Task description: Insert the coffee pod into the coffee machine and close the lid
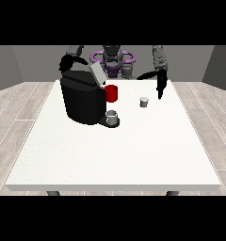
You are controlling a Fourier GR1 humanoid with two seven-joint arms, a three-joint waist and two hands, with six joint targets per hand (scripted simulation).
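The coffee pod (143, 101) is sitting upright on the white desk (115, 155), at about three o'clock from the black coffee machine (83, 100) and well apart from it. The machine's lid (98, 73) is standing tilted open, so nothing of the task looks done yet: the pod is waiting to be picked up, inserted, and the lid closed.

The hand at the view's right (160, 86) is hanging near the pod, at about one o'clock from it, its fingers pointing down, straight and holding nothing. The hand at the view's left (66, 63) is hovering behind the machine at its eleven o'clock; whether its fingers are open or curled I cannot tell.

The machine's red pod holder is under the open lid, and a grey cup (112, 117) is sitting on the machine's tray below it.
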